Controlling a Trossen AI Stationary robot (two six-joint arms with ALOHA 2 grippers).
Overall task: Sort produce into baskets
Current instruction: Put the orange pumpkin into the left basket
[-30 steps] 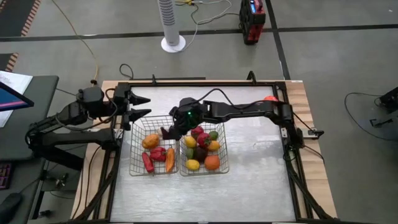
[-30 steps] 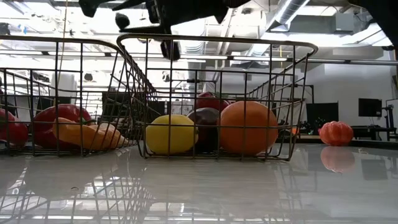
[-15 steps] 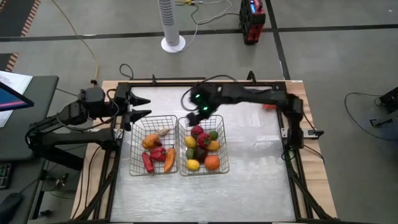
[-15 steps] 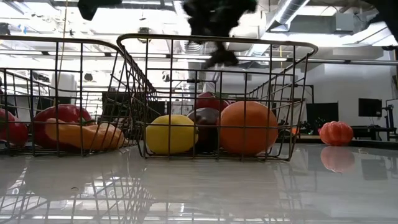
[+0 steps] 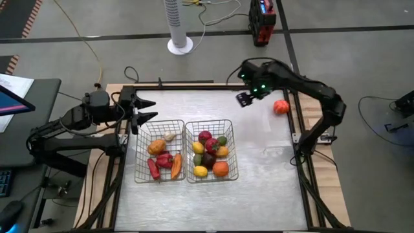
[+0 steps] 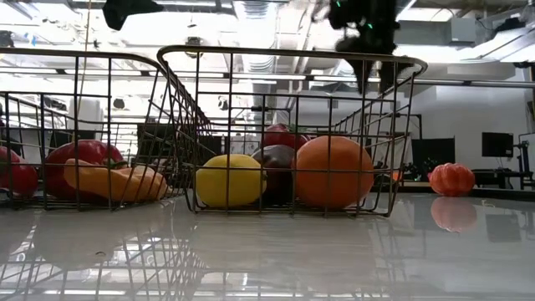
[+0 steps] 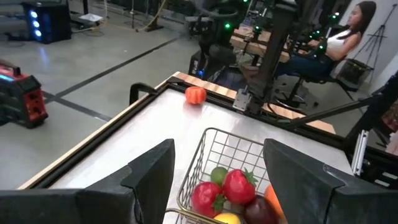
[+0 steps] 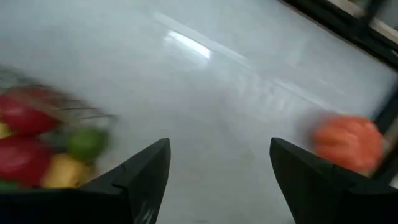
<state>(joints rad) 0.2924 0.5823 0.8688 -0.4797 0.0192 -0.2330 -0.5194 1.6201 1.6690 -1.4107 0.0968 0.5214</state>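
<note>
Right tool (image 5: 244, 99) hangs above the white counter (image 5: 259, 181), fingers spread wide and empty, between the two silvery wire baskets and the lone round orange-red fruit (image 5: 280, 107) by the counter's edge. Left basket (image 5: 159, 153) holds red, orange and whitish pieces; right basket (image 5: 211, 151) is piled with mixed fruit. Left tool (image 5: 143, 110) waits wide open just beside the left basket

Bench (image 5: 259, 188) lies bare along its near and right sides, while two wire baskets (image 5: 186, 150) standing side by side obstruct the centre-left and a lone orange-red fruit (image 5: 280, 107) sits at the far right edge.
</note>
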